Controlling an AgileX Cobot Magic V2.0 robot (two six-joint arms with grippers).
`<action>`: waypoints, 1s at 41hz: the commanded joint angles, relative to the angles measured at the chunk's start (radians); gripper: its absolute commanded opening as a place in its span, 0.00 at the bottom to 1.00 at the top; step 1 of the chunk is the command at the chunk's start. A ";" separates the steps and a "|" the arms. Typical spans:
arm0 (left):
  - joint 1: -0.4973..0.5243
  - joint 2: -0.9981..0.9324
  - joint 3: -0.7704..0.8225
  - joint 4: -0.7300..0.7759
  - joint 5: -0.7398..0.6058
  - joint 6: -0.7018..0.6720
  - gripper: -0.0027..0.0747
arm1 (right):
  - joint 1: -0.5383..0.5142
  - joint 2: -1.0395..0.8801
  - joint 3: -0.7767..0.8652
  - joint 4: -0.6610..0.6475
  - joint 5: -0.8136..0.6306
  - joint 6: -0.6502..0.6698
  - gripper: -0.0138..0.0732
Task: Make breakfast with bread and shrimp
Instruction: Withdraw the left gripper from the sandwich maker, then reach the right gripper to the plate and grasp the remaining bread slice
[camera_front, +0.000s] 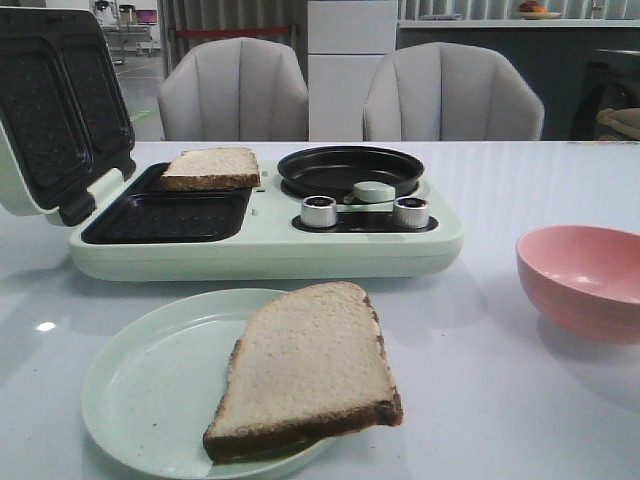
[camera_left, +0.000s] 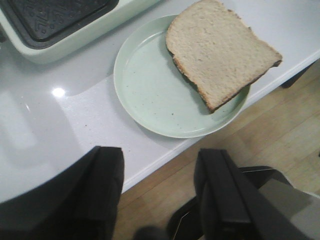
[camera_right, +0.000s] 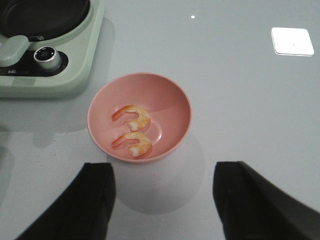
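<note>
Nearest the front camera, low in the frame, one bread slice lies on a pale green plate, overhanging its right rim. At right of the frame sits a pink bowl; the right wrist view shows two shrimp curled inside it. Behind the plate stands the mint breakfast maker, lid open at upper left, with a second bread slice on its rear grill plate and a black pan to the right. The left gripper hangs off the table edge near the plate, jaws spread wide, holding nothing. The right gripper hovers above the bowl, likewise wide apart and empty.
</note>
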 joint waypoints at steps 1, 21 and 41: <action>-0.008 -0.106 0.014 -0.028 -0.069 0.004 0.53 | 0.000 0.008 -0.035 0.005 -0.076 -0.005 0.77; -0.008 -0.282 0.055 -0.039 -0.086 0.004 0.53 | 0.047 0.182 -0.035 0.789 0.173 -0.421 0.77; -0.008 -0.282 0.055 -0.039 -0.087 0.004 0.53 | 0.352 0.717 -0.038 1.300 -0.041 -0.852 0.77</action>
